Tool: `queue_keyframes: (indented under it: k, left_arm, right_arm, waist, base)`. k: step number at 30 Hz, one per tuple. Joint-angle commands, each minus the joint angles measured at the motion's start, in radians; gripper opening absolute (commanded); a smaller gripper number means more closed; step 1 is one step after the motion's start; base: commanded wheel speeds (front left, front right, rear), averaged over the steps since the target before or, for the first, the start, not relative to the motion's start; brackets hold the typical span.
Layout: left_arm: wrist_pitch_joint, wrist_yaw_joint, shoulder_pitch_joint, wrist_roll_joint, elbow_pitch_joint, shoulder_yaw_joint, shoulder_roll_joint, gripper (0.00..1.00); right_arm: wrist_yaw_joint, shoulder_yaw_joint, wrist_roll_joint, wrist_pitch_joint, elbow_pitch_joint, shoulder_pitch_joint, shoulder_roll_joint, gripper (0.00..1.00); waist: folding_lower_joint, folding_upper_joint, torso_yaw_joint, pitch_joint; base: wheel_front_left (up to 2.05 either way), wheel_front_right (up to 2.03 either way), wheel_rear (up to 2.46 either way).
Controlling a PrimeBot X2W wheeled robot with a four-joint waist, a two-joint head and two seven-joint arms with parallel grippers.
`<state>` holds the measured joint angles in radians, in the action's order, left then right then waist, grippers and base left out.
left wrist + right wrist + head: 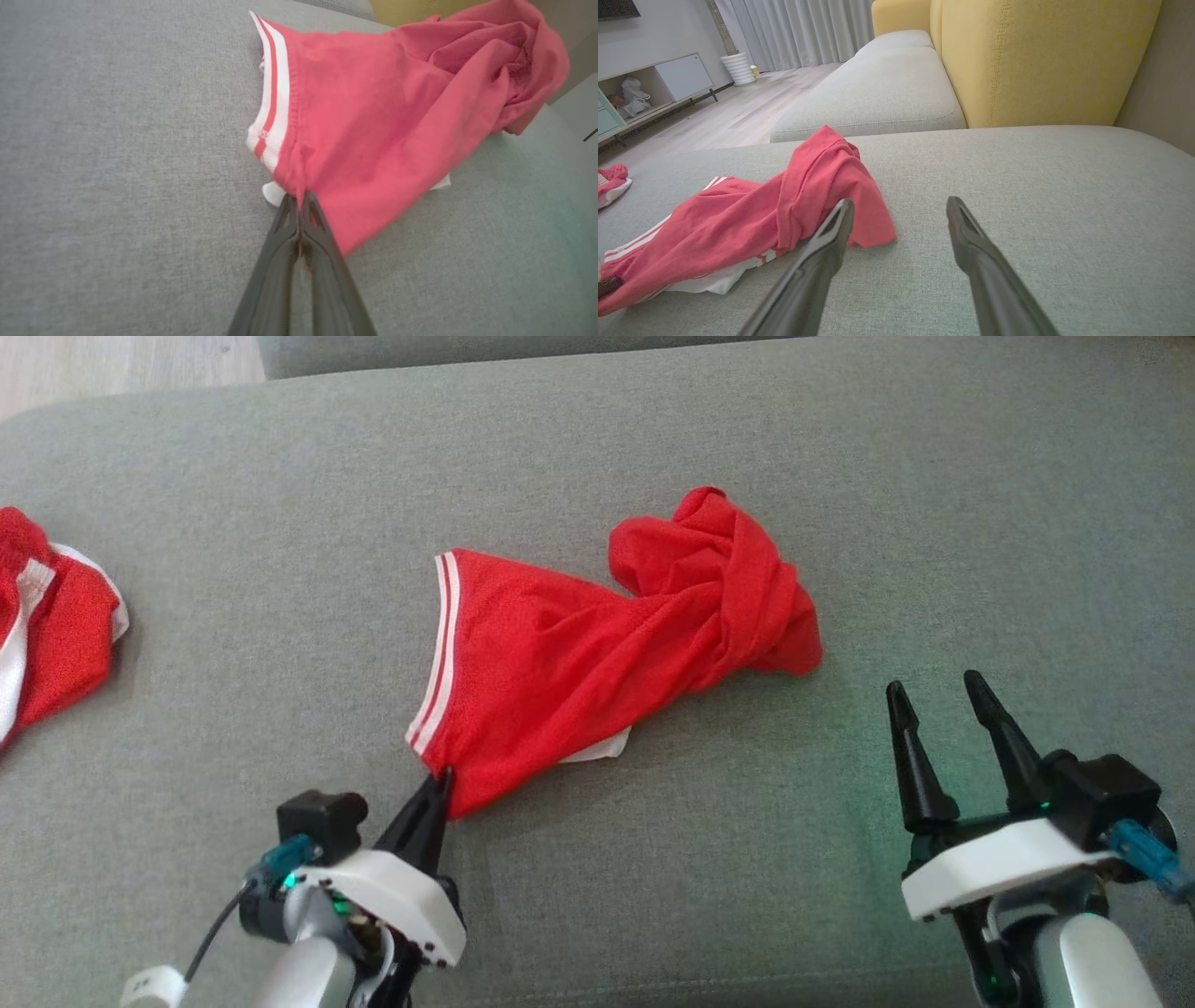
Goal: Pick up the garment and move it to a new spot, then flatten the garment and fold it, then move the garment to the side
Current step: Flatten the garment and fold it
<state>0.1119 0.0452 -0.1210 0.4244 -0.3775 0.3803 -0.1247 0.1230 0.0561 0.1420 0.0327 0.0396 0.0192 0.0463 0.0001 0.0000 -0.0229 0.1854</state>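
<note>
Head view: red garment (579,653) lies mid-cushion (280,523), one end flat with a white-striped band (439,644), the other end twisted into a bunch toward the cushion's right. A second red cloth (56,616) sits at the cushion's left edge, well apart from the garment. Both grippers are at the cushion's near side. Wood floor (121,364) shows past the cushion's far left corner.

Left wrist view adds detail the head view lacks: the striped band up close, a white layer (273,192) poking out under the red cloth, and the pinch itself. The second cloth and the other gripper are out of its frame.

Right wrist view looks low across the cushion and adds the room: yellow backrest (1041,60), another grey seat (878,88) beyond the cushion, curtains (803,28), a white pot (738,67), a low cabinet (658,84). The garment's bunched end stands up off the cushion here, which the head view flattens.

Left gripper (441,779): fingers pressed together, pinching the garment's near corner just below the striped band. Cloth folds converge at the tips. The corner looks slightly drawn toward the gripper; whether it is off the cushion cannot be told.

Right gripper (936,683): fingers spread wide, nothing between them, over bare cushion near the bunched end, not touching the garment.
</note>
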Motion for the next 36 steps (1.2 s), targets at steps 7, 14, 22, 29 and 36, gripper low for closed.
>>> queue_keyframes:
  k: [7,14,22,29,36]
  left_arm:
    - [0.071,-0.024,-0.044,-0.044,0.145,-0.030,-0.041,0.00]
    - [0.040,-0.037,0.024,-0.051,0.389,-0.020,-0.079,0.00]
    - [0.002,-0.073,0.002,-0.032,0.552,-0.056,-0.084,0.00]
    - [0.010,-0.089,-0.158,-0.002,0.379,-0.111,-0.055,0.00]
    - [0.033,-0.076,-0.326,0.026,0.095,-0.153,-0.048,0.00]
  right_arm:
    - [0.008,0.004,0.011,-0.021,0.023,-0.047,0.004,1.00]
    - [0.008,-0.024,0.012,-0.024,0.025,-0.046,0.004,1.00]
    - [0.008,-0.041,0.014,-0.024,0.036,-0.061,0.004,1.00]
    - [0.008,-0.027,0.020,-0.029,0.041,-0.093,0.004,1.00]
    - [0.008,-0.007,0.030,-0.041,0.031,-0.117,0.004,1.00]
  waist:
    - [-0.0001,0.0000,0.017,-0.003]
    - [-0.0001,0.0000,0.041,-0.008]
    - [-0.0001,0.0000,0.042,0.004]
    - [-0.0001,0.0000,-0.011,0.053]
    - [-0.0001,0.0000,-0.075,0.104]
  base:
    - [0.00,0.00,0.00]
    - [0.00,0.00,0.00]
    - [0.00,0.00,0.00]
    - [0.00,0.00,0.00]
    - [0.00,0.00,0.00]
